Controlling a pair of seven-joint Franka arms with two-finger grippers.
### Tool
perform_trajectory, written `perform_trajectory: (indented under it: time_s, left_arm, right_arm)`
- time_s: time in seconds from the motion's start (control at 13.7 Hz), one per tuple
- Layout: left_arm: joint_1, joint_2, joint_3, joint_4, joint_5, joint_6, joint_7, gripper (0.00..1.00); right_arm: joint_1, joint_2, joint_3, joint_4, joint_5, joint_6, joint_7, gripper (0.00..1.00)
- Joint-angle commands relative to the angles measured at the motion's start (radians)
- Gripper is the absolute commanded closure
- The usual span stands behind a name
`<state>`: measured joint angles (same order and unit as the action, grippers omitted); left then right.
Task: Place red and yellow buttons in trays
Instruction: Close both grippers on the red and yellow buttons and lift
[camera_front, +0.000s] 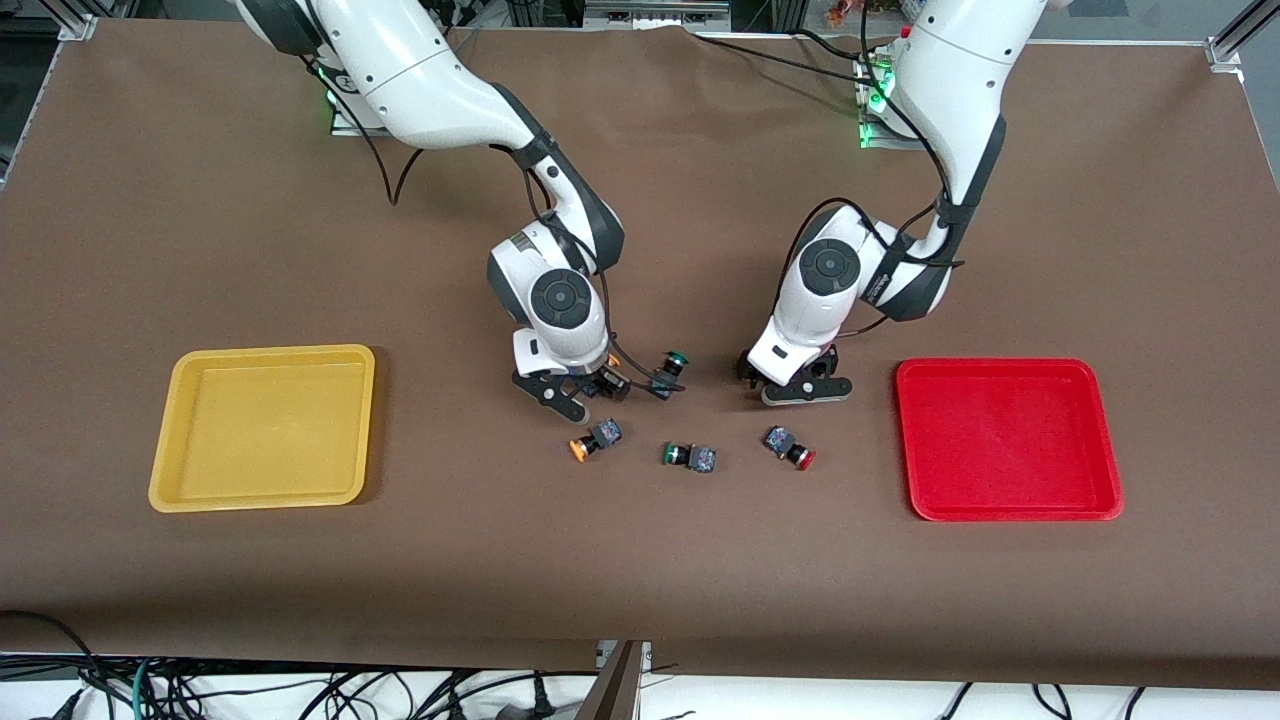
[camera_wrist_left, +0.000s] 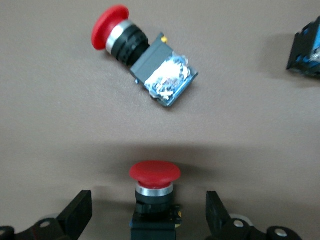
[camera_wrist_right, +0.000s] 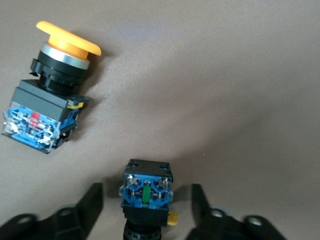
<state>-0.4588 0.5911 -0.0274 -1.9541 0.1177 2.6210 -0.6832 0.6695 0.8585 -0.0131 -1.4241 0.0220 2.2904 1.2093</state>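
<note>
Yellow tray (camera_front: 265, 428) at right arm's end, red tray (camera_front: 1008, 440) at left arm's; left gripper (camera_wrist_left: 150, 215) spread around standing red button (camera_wrist_left: 155, 190), right gripper (camera_wrist_right: 145, 212) spread around a yellow button (camera_wrist_right: 146, 192).

red tray (camera_front: 1008, 510), yellow tray (camera_front: 262, 495) (both plain), brown table (camera_front: 640, 580).

Brown table (camera_front: 640, 560) carries two trays (camera_front: 265, 427) and perhaps six buttons (camera_front: 596, 439).
</note>
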Motion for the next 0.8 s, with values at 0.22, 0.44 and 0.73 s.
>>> perform_trajectory:
  time_s: [0.22,0.44,0.73]
  left_arm:
    - [-0.009,-0.004,0.007,0.000,0.028,0.013,-0.038,0.58]
    - [-0.006,-0.007,0.006,0.001,0.026,0.008,-0.039,0.94]
    - [0.012,-0.042,0.009,0.014,0.026,-0.025,-0.035,1.00]
  right_arm:
    - [-0.017,0.004,-0.011,0.019,0.003,0.003,-0.017,0.99]
    - [-0.108,-0.045,-0.014,0.021,0.007,-0.011,-0.170,0.99]
    - [-0.264,-0.123,-0.016,0.019,0.009,-0.173,-0.504,0.99]
